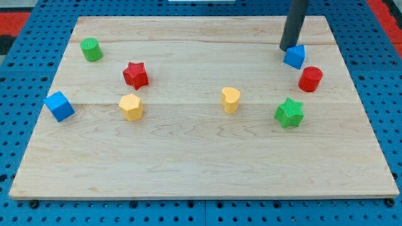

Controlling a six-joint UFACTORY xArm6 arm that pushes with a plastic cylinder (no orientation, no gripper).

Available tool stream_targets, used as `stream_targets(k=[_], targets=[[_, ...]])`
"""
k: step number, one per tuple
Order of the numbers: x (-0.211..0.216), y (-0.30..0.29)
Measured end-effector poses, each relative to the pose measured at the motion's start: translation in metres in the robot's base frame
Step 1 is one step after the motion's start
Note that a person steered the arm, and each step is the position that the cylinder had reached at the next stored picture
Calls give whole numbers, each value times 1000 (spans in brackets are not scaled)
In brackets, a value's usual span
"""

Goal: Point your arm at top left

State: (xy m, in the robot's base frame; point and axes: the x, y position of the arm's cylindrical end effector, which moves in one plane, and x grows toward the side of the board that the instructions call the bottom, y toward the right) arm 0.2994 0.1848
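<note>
My tip (290, 48) is at the view's upper right, touching or just left of a small blue block (294, 56). A red cylinder (310, 79) lies just below and right of that block. A green star (289, 113) lies further down. A yellow heart-like block (230, 100) sits near the middle. At the view's left are a green cylinder (91, 49), a red star (135, 75), a yellow hexagonal block (131, 107) and a blue cube (59, 105). The board's top left corner (81, 22) is far from my tip.
The wooden board (201, 163) lies on a blue perforated table (19, 94). Red areas show at the view's top left corner (16, 19) and top right corner (386, 12).
</note>
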Motion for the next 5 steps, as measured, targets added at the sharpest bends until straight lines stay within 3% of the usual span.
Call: stream_targets(k=[1,3,5], targets=[[-12,-4],[-103,-150],[-107,-316]])
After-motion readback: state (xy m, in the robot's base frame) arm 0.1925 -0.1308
